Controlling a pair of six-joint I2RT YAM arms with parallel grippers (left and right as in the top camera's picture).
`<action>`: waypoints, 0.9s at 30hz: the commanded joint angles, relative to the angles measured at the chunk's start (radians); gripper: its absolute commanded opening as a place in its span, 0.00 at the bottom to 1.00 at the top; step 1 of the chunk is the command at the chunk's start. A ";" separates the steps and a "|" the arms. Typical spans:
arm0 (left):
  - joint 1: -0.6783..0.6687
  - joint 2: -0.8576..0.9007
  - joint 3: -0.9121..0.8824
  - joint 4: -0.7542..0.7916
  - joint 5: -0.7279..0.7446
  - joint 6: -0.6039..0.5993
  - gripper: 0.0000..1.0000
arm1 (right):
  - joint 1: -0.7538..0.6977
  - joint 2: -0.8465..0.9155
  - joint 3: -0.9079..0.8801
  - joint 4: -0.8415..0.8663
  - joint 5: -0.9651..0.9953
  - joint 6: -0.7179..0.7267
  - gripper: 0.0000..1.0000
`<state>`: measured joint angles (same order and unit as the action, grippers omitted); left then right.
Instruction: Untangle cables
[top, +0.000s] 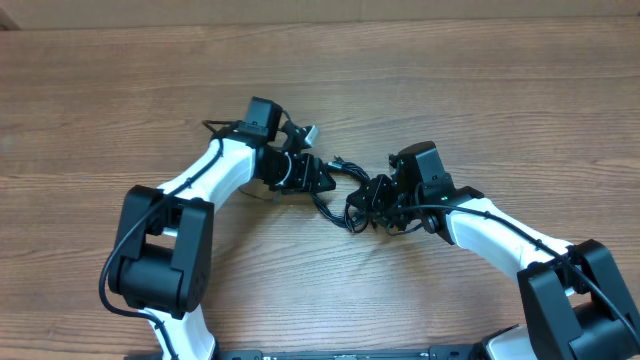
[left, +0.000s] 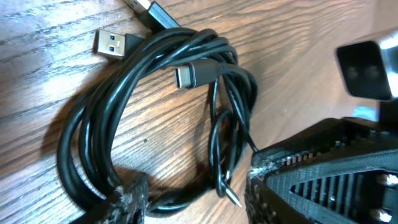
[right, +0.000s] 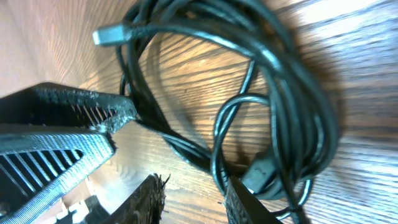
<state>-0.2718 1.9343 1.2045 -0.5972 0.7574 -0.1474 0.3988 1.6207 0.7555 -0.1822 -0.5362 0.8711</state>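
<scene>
Left pincer (left: 189, 186) and right pincer (right: 140, 152) both stand spread, pinching nothing; the cables (right: 305, 106) lie coiled on the counter (top: 120, 90) between them, strands crossing each gap, bulk nearer the right.

A: What sort of place is this?

B: A robot lab or test bench, I'd say. A left arm (top: 215, 170) and a right arm (top: 490, 228), both white with black joints, stand at the near edge of a wood-grain table (top: 100, 100).

A: What else points that way?

B: Each wrist has its own camera. Black cables (left: 217, 46) lie looped on the wood, one ending in a USB plug (left: 111, 43).

A: And the room itself?

B: Can't tell. Every view shows only tabletop.
</scene>
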 joint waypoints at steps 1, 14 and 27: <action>0.038 0.007 0.004 -0.011 0.135 0.103 0.55 | 0.000 -0.018 0.023 0.005 -0.066 -0.070 0.32; 0.086 0.008 0.004 -0.055 -0.105 -0.014 0.50 | 0.026 -0.018 0.025 -0.010 0.130 -0.060 0.32; -0.056 0.008 0.004 -0.010 -0.345 -0.120 0.38 | 0.151 0.007 0.025 0.016 0.397 0.083 0.31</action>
<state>-0.3199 1.9343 1.2045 -0.6128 0.4847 -0.2390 0.5381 1.6207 0.7555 -0.1864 -0.2180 0.9154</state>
